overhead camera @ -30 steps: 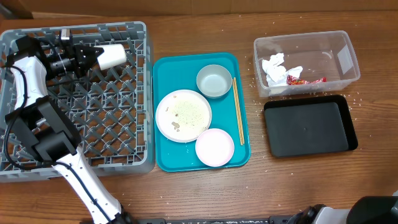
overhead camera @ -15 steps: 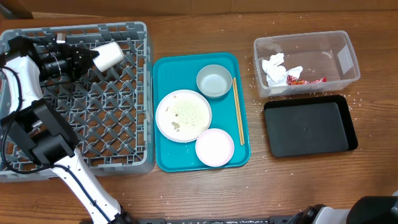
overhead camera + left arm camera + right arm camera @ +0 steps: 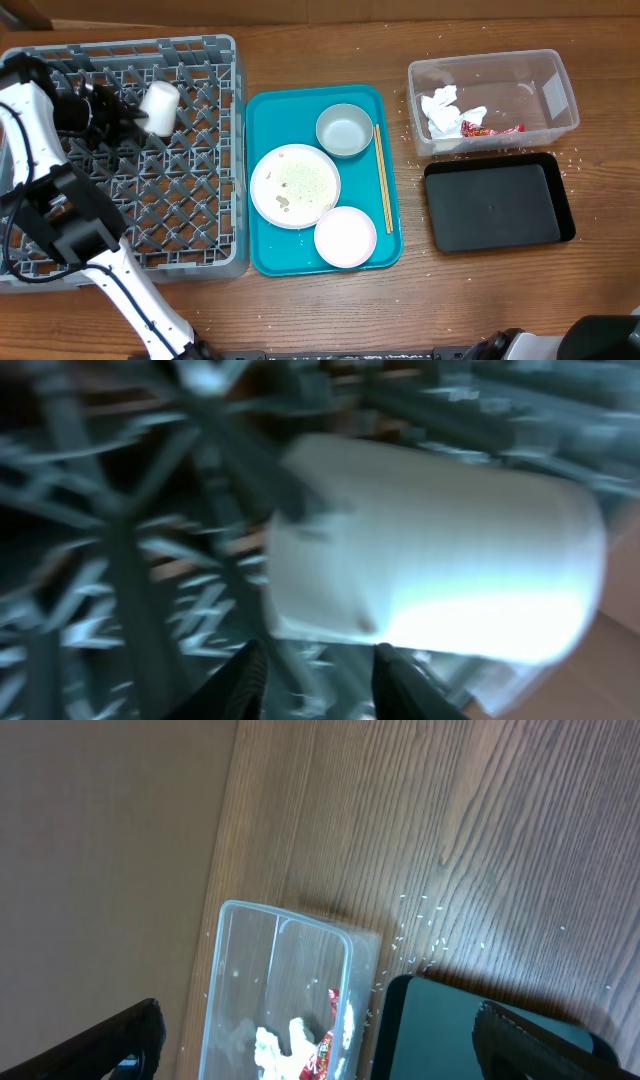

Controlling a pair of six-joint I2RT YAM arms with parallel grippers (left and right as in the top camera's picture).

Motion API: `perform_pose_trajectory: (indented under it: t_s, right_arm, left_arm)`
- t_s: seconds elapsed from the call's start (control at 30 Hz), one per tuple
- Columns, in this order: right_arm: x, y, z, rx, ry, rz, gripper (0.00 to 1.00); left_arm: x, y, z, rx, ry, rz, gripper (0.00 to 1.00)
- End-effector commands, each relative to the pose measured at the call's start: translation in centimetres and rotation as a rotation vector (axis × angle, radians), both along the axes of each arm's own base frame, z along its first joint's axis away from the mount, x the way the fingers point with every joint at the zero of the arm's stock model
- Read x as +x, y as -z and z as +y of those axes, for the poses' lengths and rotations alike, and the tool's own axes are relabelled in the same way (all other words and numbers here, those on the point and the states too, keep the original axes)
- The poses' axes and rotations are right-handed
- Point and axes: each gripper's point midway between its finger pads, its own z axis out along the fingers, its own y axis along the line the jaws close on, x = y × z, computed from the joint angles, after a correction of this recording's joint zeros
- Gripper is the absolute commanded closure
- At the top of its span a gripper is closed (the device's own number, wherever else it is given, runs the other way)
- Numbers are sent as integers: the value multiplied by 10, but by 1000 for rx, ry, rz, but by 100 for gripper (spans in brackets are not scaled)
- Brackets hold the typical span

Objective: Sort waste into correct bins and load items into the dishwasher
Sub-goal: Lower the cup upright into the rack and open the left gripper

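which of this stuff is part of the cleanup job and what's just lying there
Job: cup, bowl, plate, small dish, chopsticks, dish rack, clear tub, black tray, napkins, red wrapper, rice grains.
Just there: teal tray, table.

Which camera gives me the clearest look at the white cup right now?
Overhead: the white cup appears sharp, over the grey dish rack. The left wrist shows it close but blurred; the right wrist misses it entirely.

One each: cup (image 3: 160, 106), bowl (image 3: 344, 130), plate (image 3: 294, 185), dish (image 3: 345, 237), rack (image 3: 130, 42).
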Motion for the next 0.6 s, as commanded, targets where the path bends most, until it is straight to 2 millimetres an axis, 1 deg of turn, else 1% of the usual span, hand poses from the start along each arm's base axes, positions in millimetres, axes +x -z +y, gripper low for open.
perform_pose_trajectory:
  t_s: [0.0,0.1,0.23,0.3,0.33,0.4,0.43,0.5,0.57]
  right_arm:
    - [-4,-20,0,-33,11,-39,0]
    - [-4,-20,0,-33,11,-39,0]
    - [-4,-20,0,-33,11,-39,0]
    - [-4,-20,0,-33,11,-39,0]
    - [-4,-20,0,-33,11,-39,0]
    - [-4,-20,0,-33,11,-39,0]
    - [-4,-20,0,-33,11,-39,0]
    - [-4,-20,0,-33,11,-39,0]
    - [-4,-20,0,-33,11,-39,0]
  left_arm:
    - [-8,7,26,189,-17,99,62]
    - [-10,-9,32,231,-28,104,63]
    - [-8,-40,35,278,-30,68,66]
    - [-3,-56,31,296,-25,30,71]
    - [1,-65,29,309,-19,3,75]
    - [12,-77,19,341,25,-60,89]
    - [20,-82,11,362,67,-101,96]
    - [37,-85,-6,405,149,-168,96]
    - [52,-81,-23,465,212,-200,96]
